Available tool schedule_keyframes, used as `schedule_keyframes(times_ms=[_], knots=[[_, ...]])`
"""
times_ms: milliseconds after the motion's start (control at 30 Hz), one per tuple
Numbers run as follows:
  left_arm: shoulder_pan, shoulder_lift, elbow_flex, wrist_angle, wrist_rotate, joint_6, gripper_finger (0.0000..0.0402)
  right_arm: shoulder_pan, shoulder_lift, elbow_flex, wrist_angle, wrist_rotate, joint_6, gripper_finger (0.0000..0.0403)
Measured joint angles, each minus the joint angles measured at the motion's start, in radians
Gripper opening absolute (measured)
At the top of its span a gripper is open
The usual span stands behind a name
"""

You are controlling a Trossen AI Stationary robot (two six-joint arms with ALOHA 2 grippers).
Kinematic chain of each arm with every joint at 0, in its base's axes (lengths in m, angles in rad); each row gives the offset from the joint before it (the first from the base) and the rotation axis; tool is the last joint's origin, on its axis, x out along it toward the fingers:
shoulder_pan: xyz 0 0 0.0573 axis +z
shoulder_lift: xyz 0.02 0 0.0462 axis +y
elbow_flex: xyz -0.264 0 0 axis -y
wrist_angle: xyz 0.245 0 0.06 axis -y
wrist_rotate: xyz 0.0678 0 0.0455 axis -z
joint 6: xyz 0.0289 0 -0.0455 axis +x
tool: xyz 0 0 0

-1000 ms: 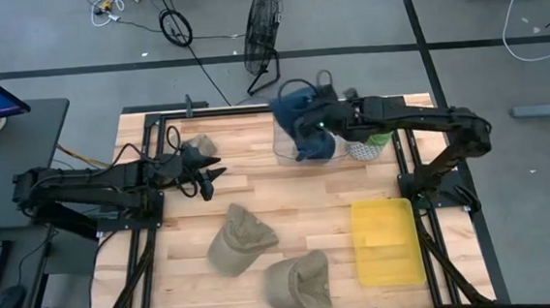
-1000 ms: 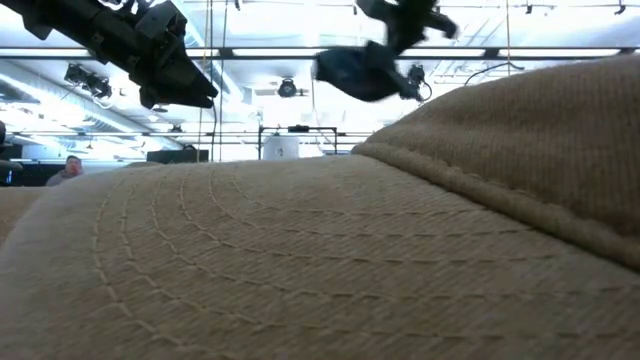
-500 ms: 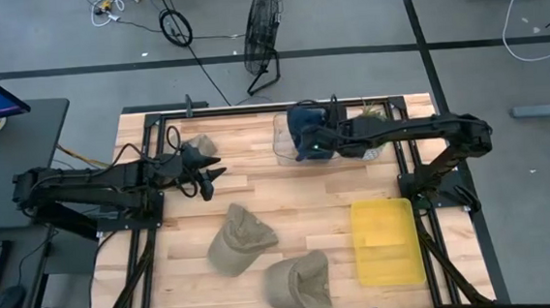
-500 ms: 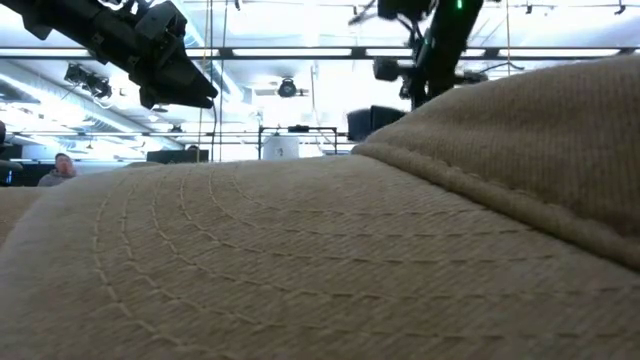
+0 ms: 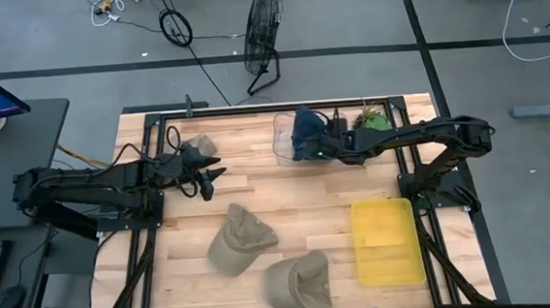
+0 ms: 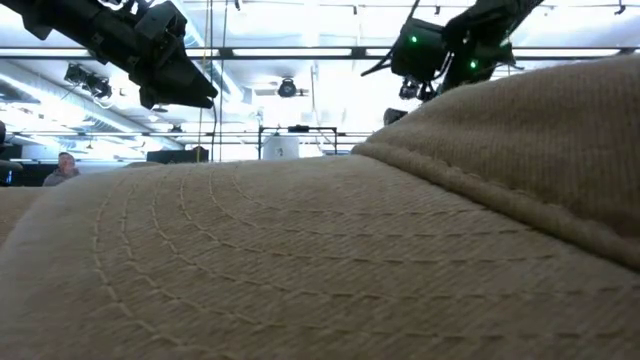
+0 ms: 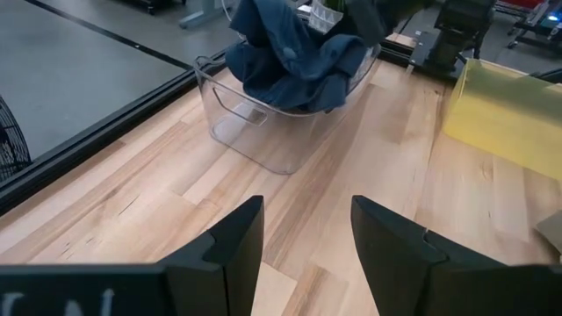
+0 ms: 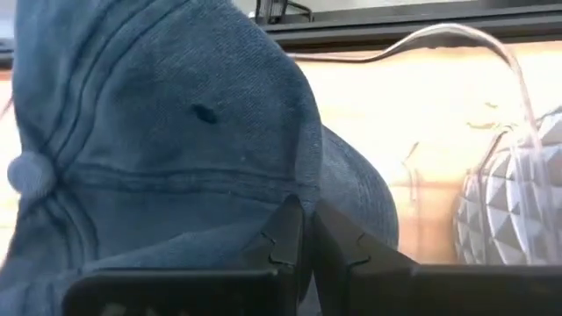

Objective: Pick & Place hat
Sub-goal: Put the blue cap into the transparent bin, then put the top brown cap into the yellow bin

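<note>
The blue hat (image 5: pixel 305 130) lies in a clear plastic bin (image 5: pixel 282 146) at the table's far edge; the left wrist view shows the blue hat (image 7: pixel 294 53) heaped over the bin's wall (image 7: pixel 255 132). My right gripper (image 5: pixel 323 145) reaches into the bin from the right and is shut on the hat (image 8: pixel 176 132). My left gripper (image 5: pixel 212 174) hovers open above the table's left half, touching nothing, its fingers (image 7: pixel 303 233) pointing at the bin. Two tan hats (image 5: pixel 240 239) (image 5: pixel 299 283) lie on the table's near half. My right gripper (image 8: pixel 305 239) pinches a fold of the blue hat's crown cloth (image 8: pixel 299 189) between its two fingers. It comes from the table's right, slanting down. The hat rests in the bin with its crown bulging up ahead of the fingers; how many layers are held does not show.
A third tan hat (image 5: pixel 197 145) lies near the far left corner. A yellow tray (image 5: pixel 386 241) sits at the near right. A white faceted pot (image 8: pixel 518 211) with a green plant (image 5: pixel 370 120) stands right of the hat. A tan hat (image 6: pixel 300 260) fills the low view.
My right gripper has come down and toward the table's near side, carrying the blue hat from hanging above the bin down into it. The hat, loose and hanging a second ago, now sits bunched inside the bin. The gripper stays shut on it.
</note>
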Motion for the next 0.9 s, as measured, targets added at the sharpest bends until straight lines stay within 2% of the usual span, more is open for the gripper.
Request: schedule_keyframes(times_ms=[467,900], knots=[[0.0,0.0,0.0,-0.002,0.0,-0.005,0.0177,-0.024,0.0,-0.028,-0.001,-0.077,-0.266,0.0029],[0.0,0.0,0.0,-0.002,0.0,-0.008,0.0177,0.002,-0.037,0.113,-0.03,-0.086,-0.584,0.0124]])
